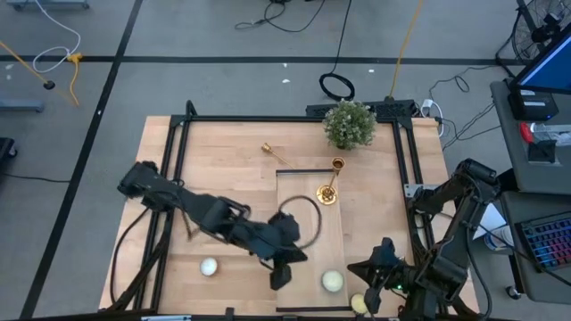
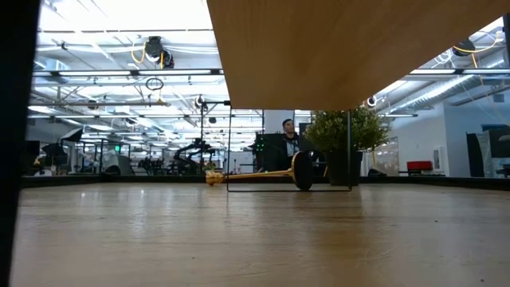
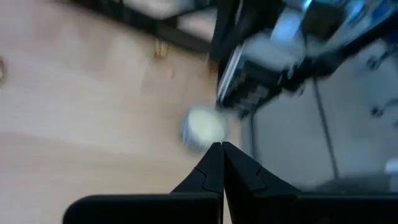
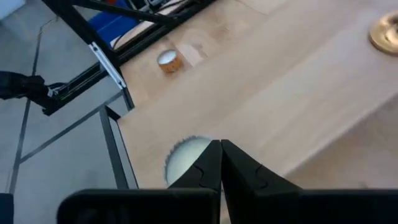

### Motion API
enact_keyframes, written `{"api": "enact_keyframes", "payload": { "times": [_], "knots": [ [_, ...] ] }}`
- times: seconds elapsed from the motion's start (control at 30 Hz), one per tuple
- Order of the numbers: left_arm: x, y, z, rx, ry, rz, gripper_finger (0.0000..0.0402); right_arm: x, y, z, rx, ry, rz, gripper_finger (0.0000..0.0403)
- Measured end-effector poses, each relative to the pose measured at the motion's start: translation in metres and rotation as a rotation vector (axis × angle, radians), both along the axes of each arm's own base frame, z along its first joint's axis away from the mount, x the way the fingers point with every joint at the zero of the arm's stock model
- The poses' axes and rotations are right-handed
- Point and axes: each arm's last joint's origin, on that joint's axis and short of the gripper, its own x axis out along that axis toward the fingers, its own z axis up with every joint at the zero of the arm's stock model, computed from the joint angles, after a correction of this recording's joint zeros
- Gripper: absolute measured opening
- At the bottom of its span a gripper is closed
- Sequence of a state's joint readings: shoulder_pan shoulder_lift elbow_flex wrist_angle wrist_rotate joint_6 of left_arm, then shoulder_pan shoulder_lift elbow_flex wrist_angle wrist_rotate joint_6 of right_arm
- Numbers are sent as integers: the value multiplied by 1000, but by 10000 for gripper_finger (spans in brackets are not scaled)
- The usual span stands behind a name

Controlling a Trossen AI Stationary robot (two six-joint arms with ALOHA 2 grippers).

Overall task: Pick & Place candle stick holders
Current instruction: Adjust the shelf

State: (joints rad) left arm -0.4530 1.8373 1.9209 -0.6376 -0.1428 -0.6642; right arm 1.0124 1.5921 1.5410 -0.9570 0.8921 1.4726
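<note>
One gold candlestick [image 1: 273, 152] lies on its side on the table, far of the middle; the low view shows a lying candlestick [image 2: 263, 176] with its round base [image 2: 303, 170]. A second candlestick [image 1: 330, 182] is on the raised wooden board [image 1: 308, 259], and its base [image 4: 385, 31] shows in the right wrist view. A third is partly in view by the right frame rail. My left gripper [image 1: 279, 275] [image 3: 221, 149] is shut and empty near the table's near edge. My right gripper [image 1: 370, 299] [image 4: 221, 149] is shut and empty at the near right corner.
Round pale candles lie at the near left [image 1: 208, 266], near middle [image 1: 332, 281] [image 3: 202, 127] and near right [image 1: 359, 303] [image 4: 186, 157]. A potted plant [image 1: 349, 123] stands at the far edge. A black cable loop [image 1: 302, 217] lies by the left arm. A person [image 2: 288, 131] is behind the table.
</note>
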Motion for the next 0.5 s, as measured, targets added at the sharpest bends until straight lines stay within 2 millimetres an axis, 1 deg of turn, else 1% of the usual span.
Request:
{"api": "enact_keyframes", "payload": {
  "times": [0.17,0.27,0.33,0.4,0.5],
  "knots": [
    [-33,15,44,34,-143,68,0,12,1,5,-41,-31,57,0],
    [-49,24,57,71,-153,108,0,19,2,8,-60,-61,89,0],
    [-57,34,64,85,-153,153,0,23,2,11,-76,-82,107,0],
    [-61,50,73,22,-169,205,0,25,4,14,-86,-111,113,0],
    [-66,76,80,-192,-111,291,0,27,7,18,-87,-147,129,0]
  ]
}}
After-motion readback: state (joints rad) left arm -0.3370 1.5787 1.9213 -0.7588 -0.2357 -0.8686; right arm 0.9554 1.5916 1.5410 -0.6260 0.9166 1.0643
